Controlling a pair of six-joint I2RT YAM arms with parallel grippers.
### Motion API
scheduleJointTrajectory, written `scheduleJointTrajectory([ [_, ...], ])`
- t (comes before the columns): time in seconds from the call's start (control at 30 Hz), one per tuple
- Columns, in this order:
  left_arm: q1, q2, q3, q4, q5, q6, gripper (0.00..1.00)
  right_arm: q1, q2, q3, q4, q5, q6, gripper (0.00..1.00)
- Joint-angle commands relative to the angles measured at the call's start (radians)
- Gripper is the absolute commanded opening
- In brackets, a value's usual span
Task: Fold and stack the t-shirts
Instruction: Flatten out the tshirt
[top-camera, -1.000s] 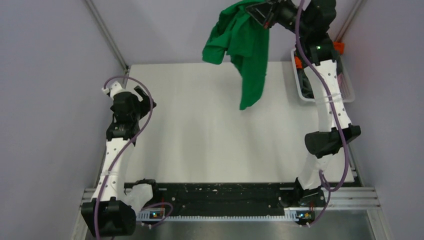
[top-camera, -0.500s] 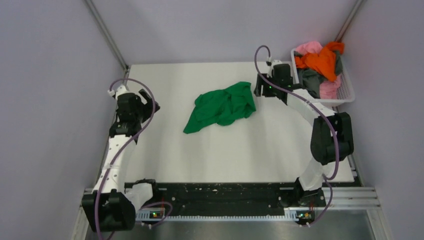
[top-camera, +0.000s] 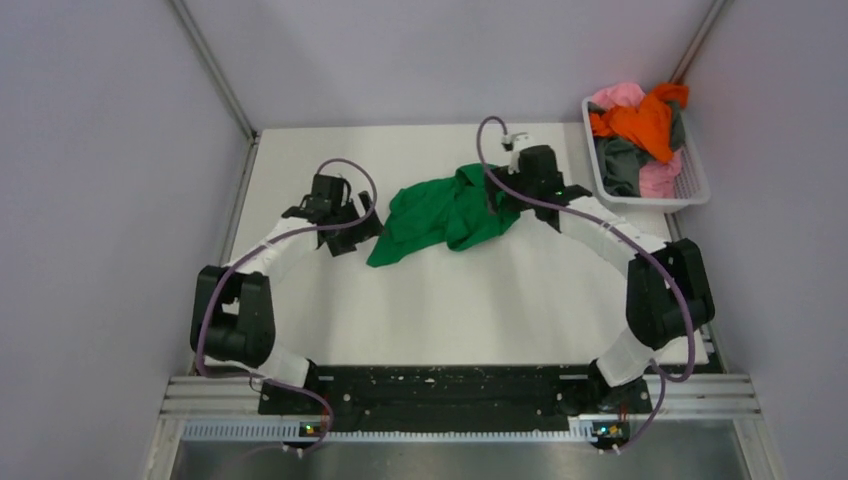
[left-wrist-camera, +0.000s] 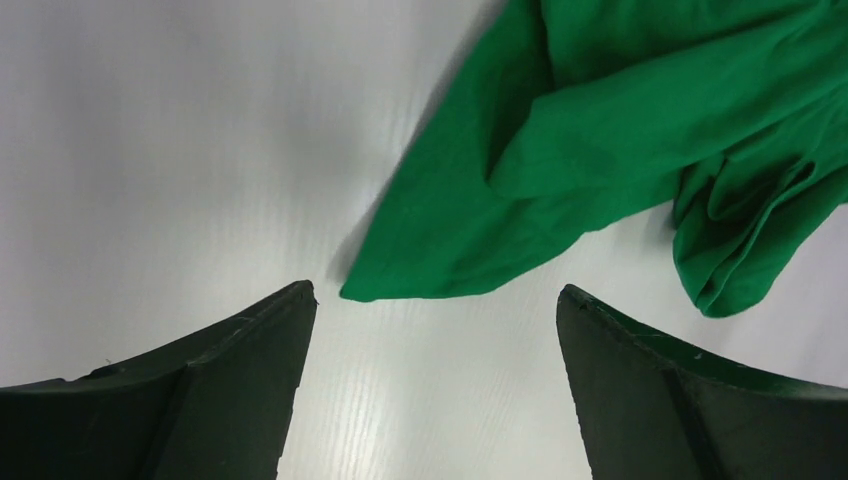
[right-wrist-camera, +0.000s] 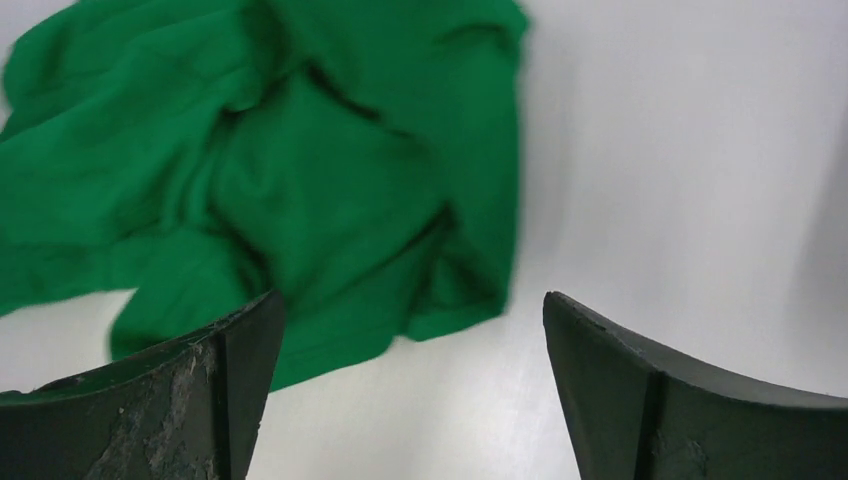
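The bright green t-shirt (top-camera: 440, 212) lies crumpled and creased in the middle of the tabletop (top-camera: 450, 310), one pointed corner trailing near-left. The left fingers (left-wrist-camera: 220, 380) stand wide apart at that corner. The right fingers (right-wrist-camera: 660, 400) gape wide at its right edge, holding nothing.

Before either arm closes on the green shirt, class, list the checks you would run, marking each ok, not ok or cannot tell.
1. Left gripper open and empty: ok.
2. Right gripper open and empty: ok.
3. Green t-shirt lying on the table, free of both grippers: ok.
4. Shirt spread flat for folding: not ok, it is crumpled.
5. A shirt corner lying just ahead of the left gripper: ok.
6. Gripper height above the table: cannot tell.
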Motion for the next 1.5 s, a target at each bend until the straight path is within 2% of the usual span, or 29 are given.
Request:
scheduleJointTrajectory([
  [0.0,-0.037,0.070,0.019,0.099,0.126,-0.044,0.94,0.196,0.002,0.000,0.075,-0.039,-0.108,0.98],
  [0.23,-0.084,0.226,0.173,0.149,0.149,-0.058,0.84,0.393,0.074,-0.018,0.188,0.087,-0.057,0.90],
  [0.37,-0.087,0.292,0.203,0.151,0.160,-0.053,0.75,0.407,0.141,-0.004,0.193,0.098,-0.011,0.85],
  [0.43,-0.088,0.324,0.223,0.156,0.181,-0.051,0.68,0.409,0.167,-0.005,0.196,0.098,-0.002,0.84],
  [0.57,-0.095,0.378,0.263,0.154,0.199,-0.045,0.63,0.409,0.212,-0.006,0.236,0.113,0.029,0.81],
  [0.63,-0.098,0.394,0.274,0.144,0.210,-0.039,0.58,0.409,0.227,-0.008,0.240,0.140,0.050,0.78],
  [0.73,-0.102,0.394,0.269,0.145,0.218,-0.031,0.44,0.410,0.233,-0.023,0.244,0.219,0.084,0.69],
  [0.77,-0.103,0.391,0.267,0.145,0.219,-0.026,0.36,0.410,0.231,-0.026,0.241,0.245,0.089,0.64],
  [0.8,-0.105,0.387,0.262,0.143,0.219,-0.022,0.22,0.409,0.227,-0.033,0.239,0.270,0.094,0.55],
  [0.83,-0.106,0.382,0.258,0.142,0.217,-0.018,0.03,0.409,0.220,-0.041,0.239,0.290,0.097,0.42],
  [0.87,-0.108,0.379,0.254,0.142,0.214,-0.017,0.00,0.409,0.209,-0.051,0.240,0.311,0.100,0.30],
  [0.93,-0.108,0.364,0.239,0.150,0.202,-0.013,0.00,0.408,0.180,-0.074,0.242,0.360,0.099,0.19],
  [1.13,-0.107,0.275,0.172,0.184,0.129,-0.023,0.00,0.367,0.042,-0.141,0.230,0.430,0.106,0.01],
  [1.27,-0.108,0.171,0.126,0.244,0.117,-0.027,0.00,0.298,-0.069,-0.175,0.213,0.382,0.141,0.00],
  [1.47,-0.108,-0.037,0.118,0.372,0.008,-0.028,0.00,0.213,-0.229,-0.155,0.226,0.385,0.101,0.00],
])
